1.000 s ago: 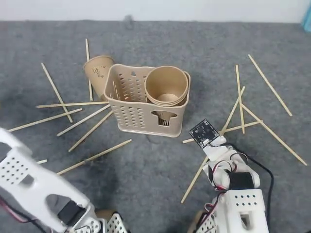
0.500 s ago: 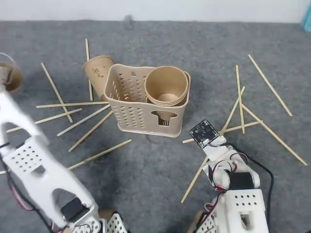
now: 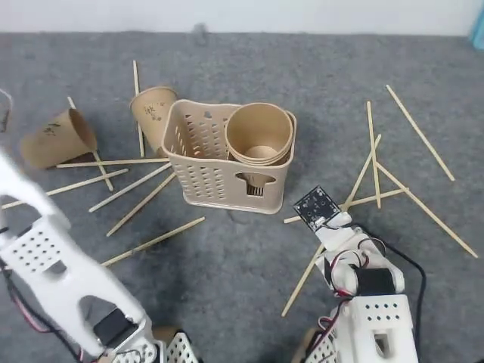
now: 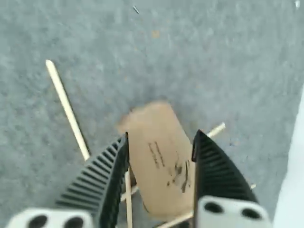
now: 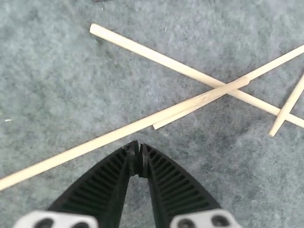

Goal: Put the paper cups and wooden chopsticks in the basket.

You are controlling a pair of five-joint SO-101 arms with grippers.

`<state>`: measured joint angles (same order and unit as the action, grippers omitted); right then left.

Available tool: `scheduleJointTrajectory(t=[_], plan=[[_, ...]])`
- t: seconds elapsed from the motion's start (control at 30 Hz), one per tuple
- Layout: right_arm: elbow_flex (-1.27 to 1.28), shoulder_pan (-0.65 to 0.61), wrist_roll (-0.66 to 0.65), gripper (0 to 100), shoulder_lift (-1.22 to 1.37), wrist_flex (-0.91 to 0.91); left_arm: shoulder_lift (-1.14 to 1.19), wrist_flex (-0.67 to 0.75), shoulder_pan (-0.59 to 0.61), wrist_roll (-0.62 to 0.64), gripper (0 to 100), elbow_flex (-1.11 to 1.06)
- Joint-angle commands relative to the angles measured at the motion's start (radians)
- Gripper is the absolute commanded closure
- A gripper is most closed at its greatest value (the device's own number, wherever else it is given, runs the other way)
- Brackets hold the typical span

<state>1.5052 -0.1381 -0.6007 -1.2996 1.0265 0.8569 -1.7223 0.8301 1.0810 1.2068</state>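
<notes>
I see stacked cups [image 3: 259,133] in the basket [image 3: 198,178]; a lying cup [image 3: 57,138], a leaning cup [image 3: 151,113] and all chopsticks [image 3: 151,243] are out, left jaws parted over the lying cup, right jaws closed empty.

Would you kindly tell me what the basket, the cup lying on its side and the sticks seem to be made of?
The basket looks like beige moulded plastic, smooth, with rows of holes. The cup seems to be brown paper, matt, with printed marks on its wall. The sticks are probably bare pale wood, matt, with no sheen.
</notes>
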Motion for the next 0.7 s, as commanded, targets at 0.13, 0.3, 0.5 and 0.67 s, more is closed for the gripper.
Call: scheduleJointTrajectory(t=[0.13,0.3,0.5,0.67], plan=[[-0.008,-0.008,-0.015,99.0,-0.012,-0.010,-0.015,-0.017,0.084,-0.052,79,-0.004],[-0.008,-0.008,-0.015,99.0,-0.012,-0.010,-0.034,-0.037,0.040,-0.086,79,0.036],[-0.008,-0.008,-0.015,99.0,-0.012,-0.010,-0.157,-0.038,-0.078,-0.141,79,-0.048],[-0.008,-0.008,-0.015,99.0,-0.012,-0.010,-0.442,-0.035,-0.167,-0.166,79,-0.372]])
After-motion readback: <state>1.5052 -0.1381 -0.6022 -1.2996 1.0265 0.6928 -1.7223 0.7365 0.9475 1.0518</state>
